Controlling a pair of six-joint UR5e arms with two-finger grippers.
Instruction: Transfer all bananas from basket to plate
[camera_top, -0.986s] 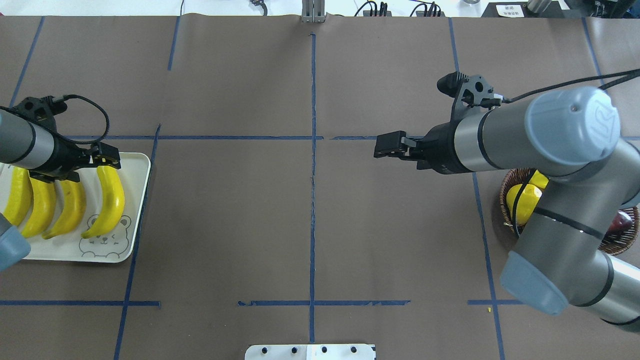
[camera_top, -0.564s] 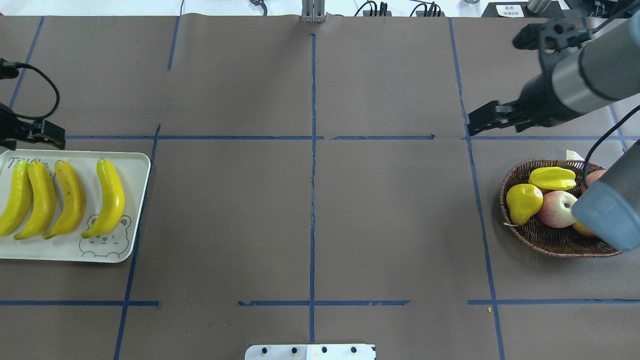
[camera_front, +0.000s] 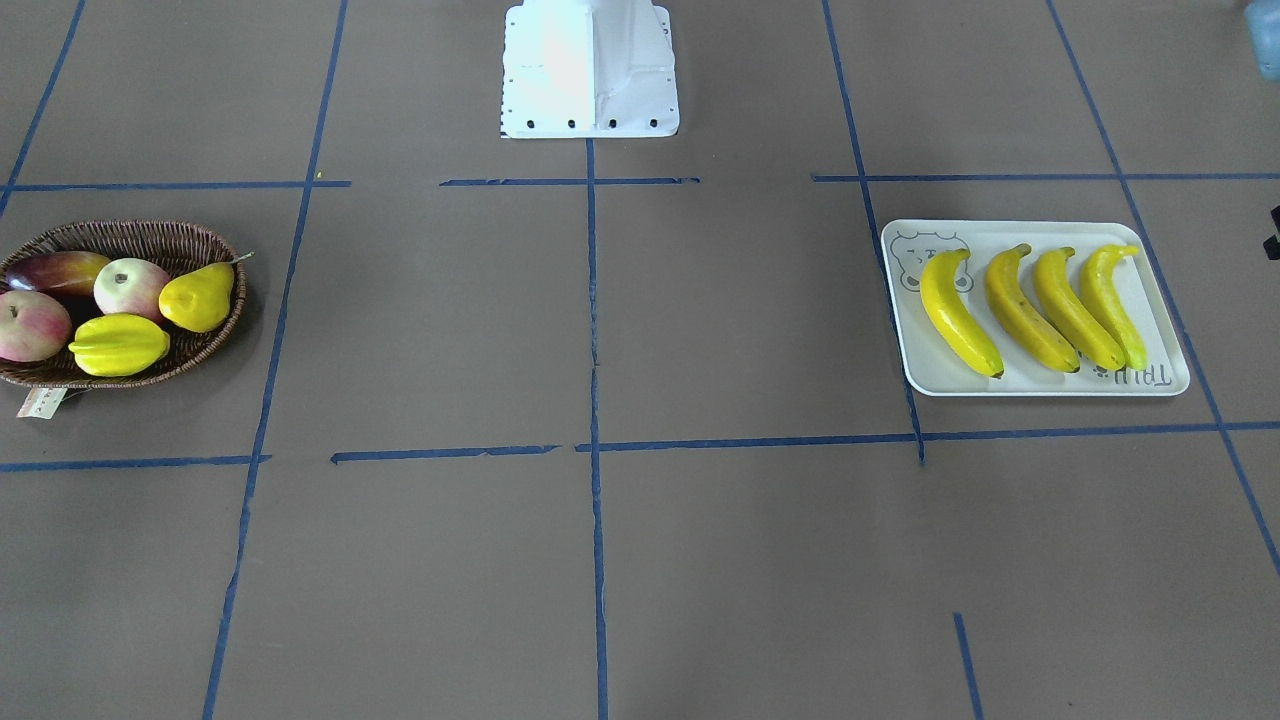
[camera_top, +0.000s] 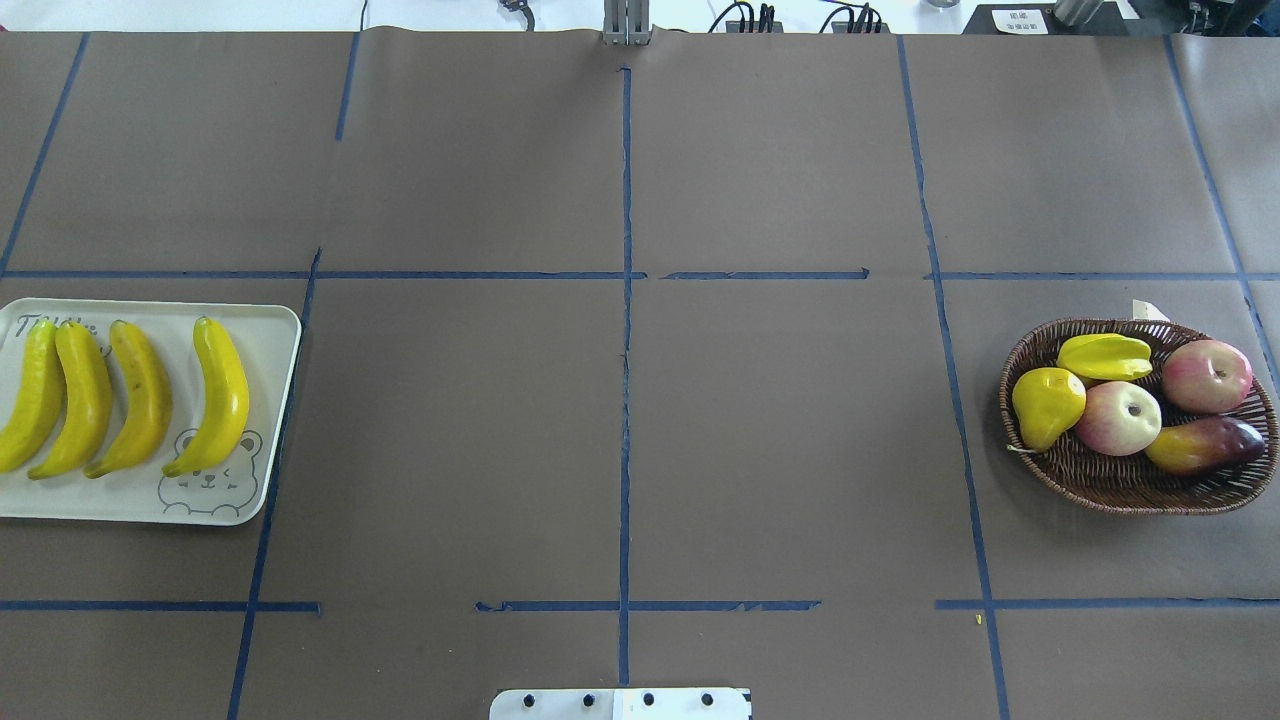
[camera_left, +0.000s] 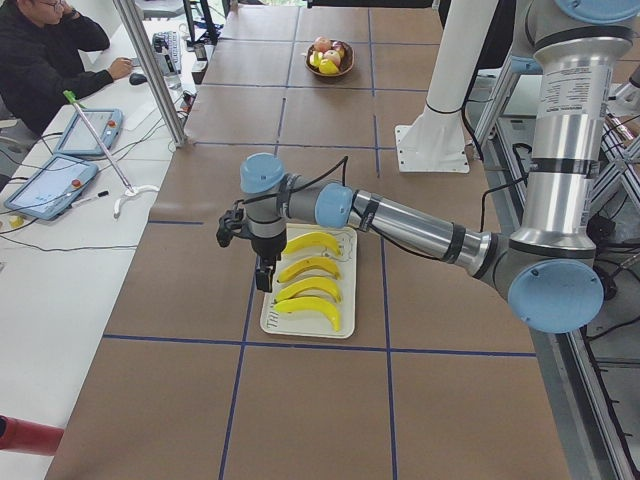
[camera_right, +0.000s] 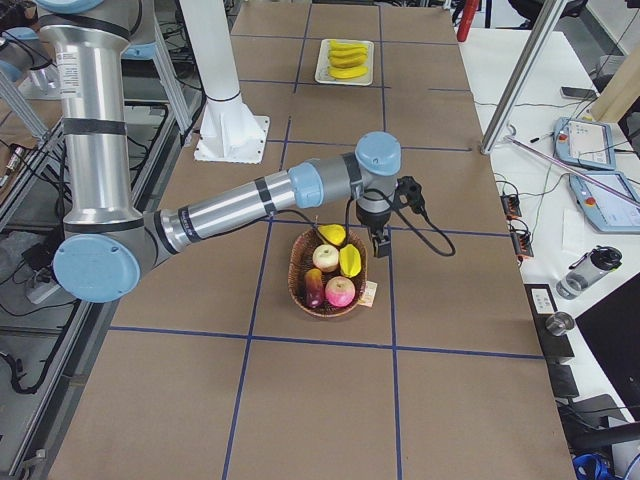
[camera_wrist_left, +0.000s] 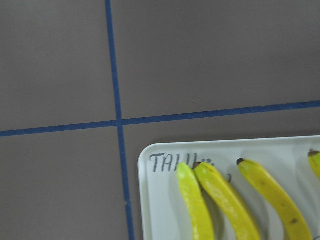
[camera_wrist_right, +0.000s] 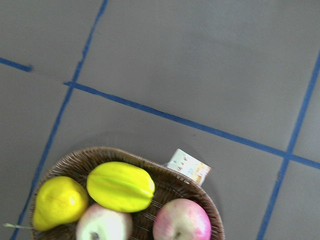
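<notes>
Pulled back out of the overhead view since a moment ago, both arms; left gripper (camera_left: 265, 272) hanging over the plate (camera_top: 272, 345) at its edge away from the robot, right gripper (camera_right: 381, 243) far across the table from the plate, above the basket (camera_top: 1110, 487); cannot tell whether either stands apart or together. Four bananas (camera_top: 218, 395) lying side by side on the plate; none in the basket, only pear (camera_top: 1047, 400), starfruit (camera_top: 1105, 356), apples (camera_top: 1118, 418) and mango (camera_top: 1205, 445). Judged complete; next calls only for parking clear, no further grasp.
</notes>
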